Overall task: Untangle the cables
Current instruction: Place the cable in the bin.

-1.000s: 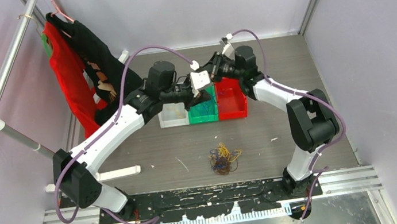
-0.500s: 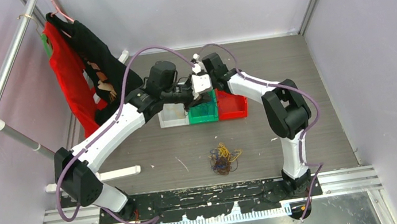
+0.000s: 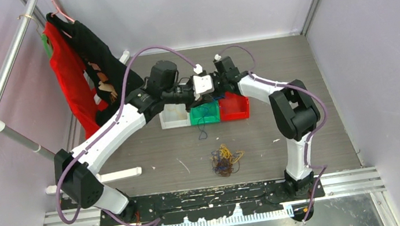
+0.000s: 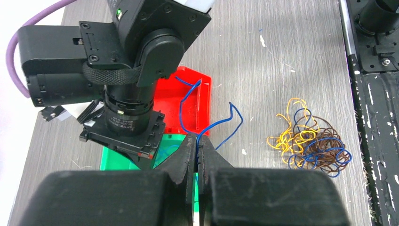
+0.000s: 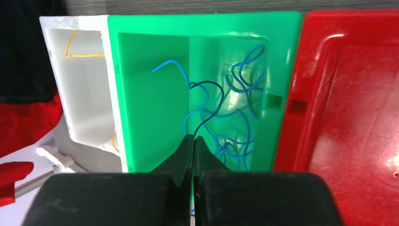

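The cables (image 3: pixel 226 161) lie as a small loose tangle on the grey worktop (image 3: pixel 309 75), near its front edge and well apart from the bins. In the left wrist view the tangle (image 4: pixel 310 141) is made of thin wiry loops. Yellow-orange loops sit at its upper left, dark brown rings make up most of it, and a few blue loops thread through.

The left claw (image 4: pixel 197 143) is pressed shut, pinching a blue strand (image 4: pixel 221 129) that kinks upward from the tips. The right claw (image 5: pixel 193 141) is likewise closed tight, gripping a dark strand (image 5: pixel 207 94) that curves up over the green bin (image 5: pixel 150 94). I cannot tell whether the two claws hold one and the same strand. From above, a hanging strand (image 3: pixel 203 129) drops from where the claws meet, past the green bin's front and onto the worktop.

Light blue strands (image 5: pixel 235 117) are heaped in the green bin's right half. The white bin (image 5: pixel 84 94) stands on its left and touches it; it holds yellow strands (image 5: pixel 80 47). The red bin (image 5: pixel 353 94) touches the green bin on its right side.

Red and black garments (image 3: pixel 72 65) hang from a rail at the far left.
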